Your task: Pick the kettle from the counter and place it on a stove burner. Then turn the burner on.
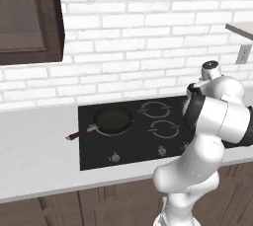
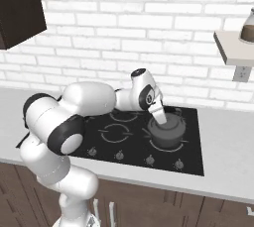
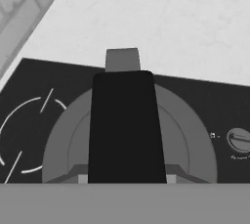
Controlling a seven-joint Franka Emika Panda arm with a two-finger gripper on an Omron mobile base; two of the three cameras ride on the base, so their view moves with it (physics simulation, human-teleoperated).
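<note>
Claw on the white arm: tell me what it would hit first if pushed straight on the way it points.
The claw points down at the grey kettle; it would meet the black handle on top first. It already looks shut around that handle.

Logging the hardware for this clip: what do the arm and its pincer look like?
One arm of glossy white rounded segments with black bands at the joints and a round grey cap on one joint. The pincer is a white hand with small dark fingertips. No cables visible.
</note>
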